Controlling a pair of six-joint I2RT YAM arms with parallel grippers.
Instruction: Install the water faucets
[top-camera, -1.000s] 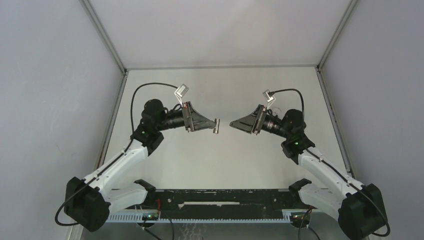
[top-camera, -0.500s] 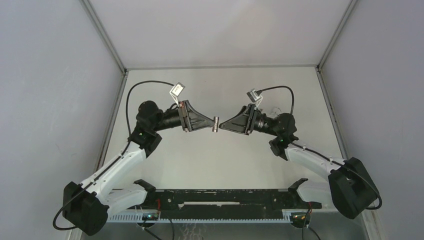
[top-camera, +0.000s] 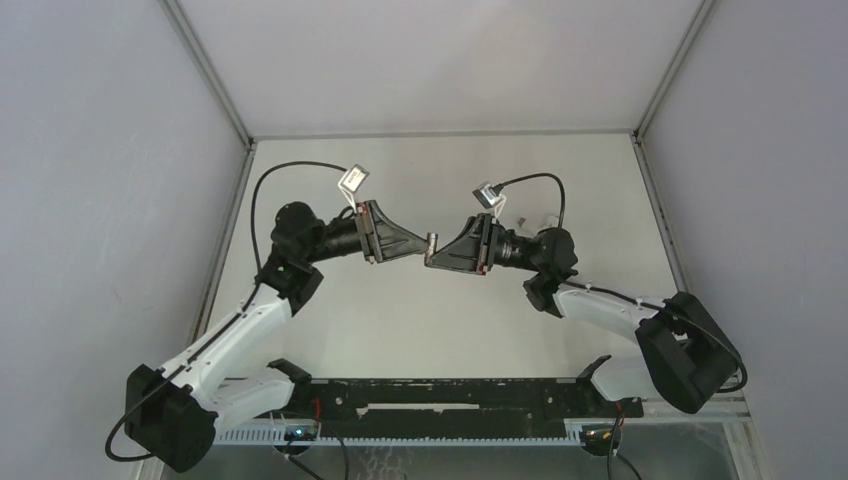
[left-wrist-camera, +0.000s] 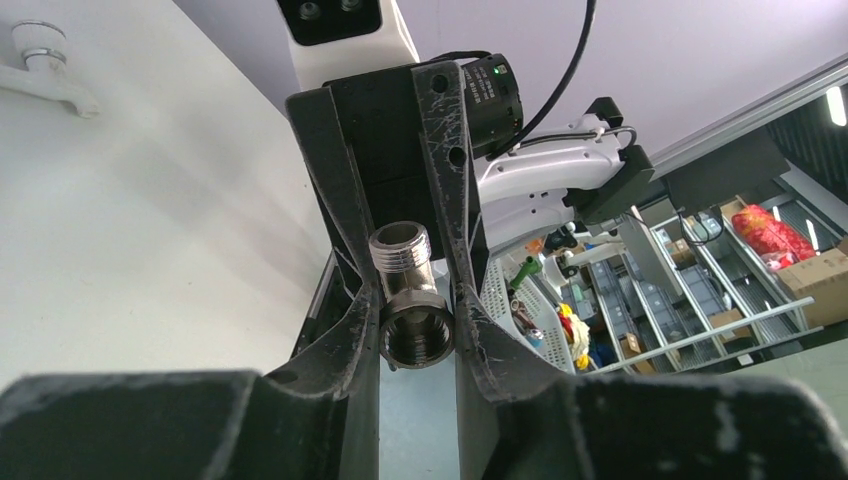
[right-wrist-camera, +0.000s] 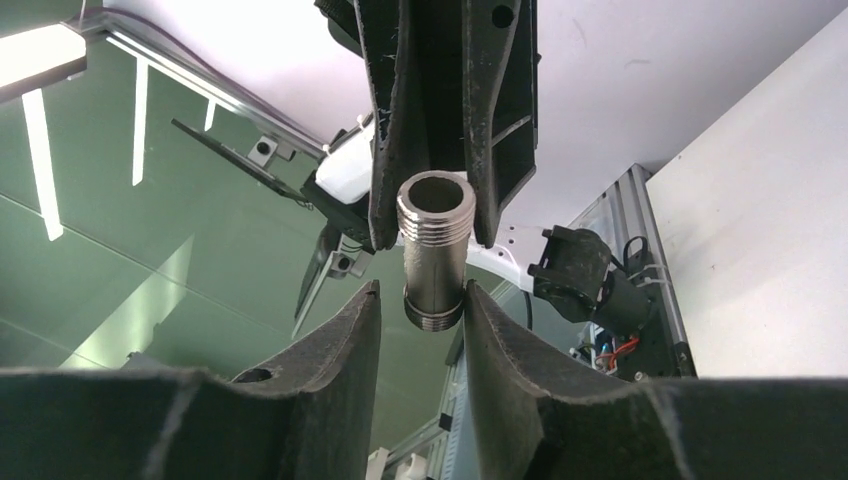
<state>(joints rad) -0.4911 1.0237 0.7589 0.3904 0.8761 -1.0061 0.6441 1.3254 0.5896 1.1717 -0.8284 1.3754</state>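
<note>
Left tool (left-wrist-camera: 414, 335) is clamped on the grey metal fitting (right-wrist-camera: 434, 250), held in mid-air over the middle of the tabletop (left-wrist-camera: 150, 220). Right tool (right-wrist-camera: 420, 305) stands parted around a threaded end, contact unclear. Rigid, smooth and probably slippery, the fitting wants gripping on its plain barrel, not the threads. White tap piece (left-wrist-camera: 40, 62) lies far right, barely showing from above.

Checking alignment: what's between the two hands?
The grey metal fitting, clamped in the left hand, its free end between the open fingers of the right hand; right wrist view.
</note>
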